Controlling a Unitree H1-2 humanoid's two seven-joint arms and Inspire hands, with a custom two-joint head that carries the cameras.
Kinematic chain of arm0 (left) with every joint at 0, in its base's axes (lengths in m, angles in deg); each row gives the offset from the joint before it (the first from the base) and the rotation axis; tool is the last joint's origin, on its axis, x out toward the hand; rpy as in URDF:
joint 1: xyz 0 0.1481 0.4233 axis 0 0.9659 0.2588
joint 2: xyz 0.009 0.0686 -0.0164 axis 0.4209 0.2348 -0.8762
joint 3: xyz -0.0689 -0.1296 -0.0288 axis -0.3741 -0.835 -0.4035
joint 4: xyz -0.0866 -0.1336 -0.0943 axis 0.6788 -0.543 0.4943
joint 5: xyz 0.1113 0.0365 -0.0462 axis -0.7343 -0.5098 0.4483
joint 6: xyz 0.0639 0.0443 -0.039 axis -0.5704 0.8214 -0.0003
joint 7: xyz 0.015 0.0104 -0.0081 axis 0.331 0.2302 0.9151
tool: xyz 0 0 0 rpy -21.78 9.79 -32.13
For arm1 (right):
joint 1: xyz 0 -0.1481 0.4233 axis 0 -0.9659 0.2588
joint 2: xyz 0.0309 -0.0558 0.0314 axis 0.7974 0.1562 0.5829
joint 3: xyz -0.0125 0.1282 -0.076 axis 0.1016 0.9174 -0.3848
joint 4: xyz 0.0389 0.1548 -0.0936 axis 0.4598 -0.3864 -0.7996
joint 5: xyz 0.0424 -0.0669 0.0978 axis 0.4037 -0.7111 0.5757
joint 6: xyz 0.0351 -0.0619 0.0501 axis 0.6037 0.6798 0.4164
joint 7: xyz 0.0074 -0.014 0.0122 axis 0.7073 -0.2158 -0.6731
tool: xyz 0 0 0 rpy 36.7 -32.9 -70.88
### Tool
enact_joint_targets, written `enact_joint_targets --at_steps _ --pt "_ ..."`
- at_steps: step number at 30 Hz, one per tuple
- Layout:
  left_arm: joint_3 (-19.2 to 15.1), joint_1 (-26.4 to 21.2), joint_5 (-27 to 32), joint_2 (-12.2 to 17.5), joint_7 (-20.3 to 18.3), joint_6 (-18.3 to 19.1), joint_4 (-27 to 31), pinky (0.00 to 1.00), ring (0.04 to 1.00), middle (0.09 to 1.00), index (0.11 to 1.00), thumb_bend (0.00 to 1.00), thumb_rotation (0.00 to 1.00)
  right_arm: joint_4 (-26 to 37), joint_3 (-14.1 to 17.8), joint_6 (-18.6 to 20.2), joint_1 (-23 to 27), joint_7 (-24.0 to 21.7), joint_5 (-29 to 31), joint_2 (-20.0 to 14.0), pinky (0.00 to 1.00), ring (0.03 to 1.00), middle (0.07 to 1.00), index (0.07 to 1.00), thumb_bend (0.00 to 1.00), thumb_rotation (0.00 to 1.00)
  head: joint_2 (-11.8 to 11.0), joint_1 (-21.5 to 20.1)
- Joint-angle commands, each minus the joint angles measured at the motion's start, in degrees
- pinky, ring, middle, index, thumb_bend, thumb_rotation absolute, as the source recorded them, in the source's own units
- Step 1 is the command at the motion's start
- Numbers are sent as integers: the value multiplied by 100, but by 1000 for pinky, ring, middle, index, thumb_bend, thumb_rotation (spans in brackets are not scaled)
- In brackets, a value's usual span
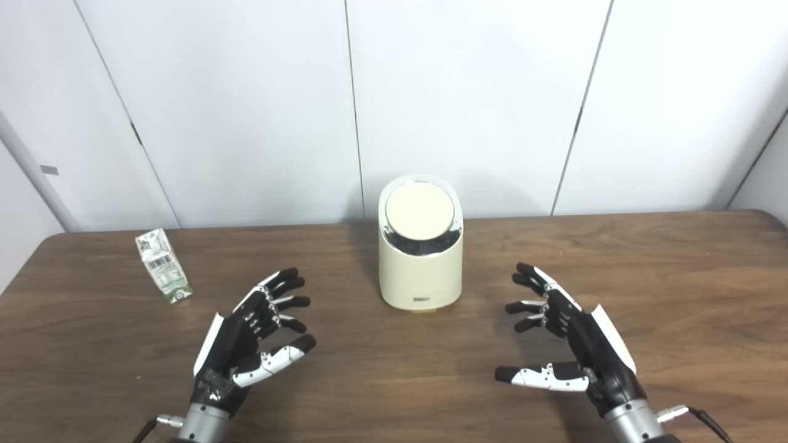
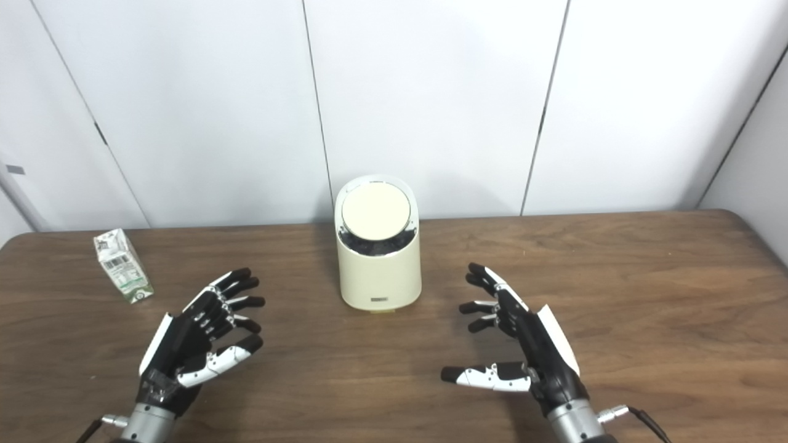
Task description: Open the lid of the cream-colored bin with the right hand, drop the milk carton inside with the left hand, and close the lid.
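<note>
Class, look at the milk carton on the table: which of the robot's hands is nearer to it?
Left. The left hand hovers open just right of the milk carton and nearer the camera; the right hand is open to the right of the cream-colored bin.

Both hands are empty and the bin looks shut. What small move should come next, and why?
Probably the right hand should reach up toward the lid of the cream bin. The lid looks closed, both hands are open and hold nothing, and the milk carton stands untouched beyond the left hand.
</note>
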Motion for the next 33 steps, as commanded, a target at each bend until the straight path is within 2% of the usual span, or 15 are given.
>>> enact_joint_targets --at_steps 1,4,8,14,17,20,23,27,31,33 --pt "-10 -91 73 17 -7 -132 -26 555 742 833 869 725 178 183 28 -80 122 83 52 23 587 721 876 888 699 122 -19 20" --pt "-3 -110 76 29 -35 -164 -69 556 744 836 872 720 178 136 22 -138 152 114 3 31 605 728 876 888 701 141 -51 28" --pt "-14 -144 53 15 -36 -250 -166 543 735 831 871 716 184 182 7 -67 258 178 -207 62 643 771 888 889 684 247 -85 -2" --pt "3 -230 13 17 -68 -447 -414 544 732 823 871 712 185 406 19 417 713 168 -670 -4 706 839 895 912 707 328 -196 -41" --pt "17 -269 36 25 -113 -532 -541 541 731 824 872 698 160 492 51 885 1063 109 -850 -44 780 883 914 933 739 390 -266 -80" --pt "10 -289 25 26 -124 -572 -619 545 737 825 871 699 161 471 55 1260 1454 103 -1005 -90 805 901 928 937 785 434 -305 -103" --pt "12 -314 63 34 -163 -606 -699 549 741 829 873 699 166 437 4 1587 1863 47 -1109 -149 830 910 930 935 790 440 -354 -122" --pt "18 -321 24 35 -150 -610 -730 555 742 833 873 709 172 405 -31 2018 2384 -37 -1107 -180 849 938 982 936 802 405 -392 -89" --pt "11 -319 -17 25 -117 -645 -755 555 739 828 870 712 178 354 -144 2452 2921 -170 -1232 -265 762 886 940 954 794 436 -392 -89" --pt "6 -312 -6 20 -109 -641 -748 556 738 827 868 713 181 355 -176 2604 3124 -184 -1248 -242 729 869 926 946 785 380 -378 -148"
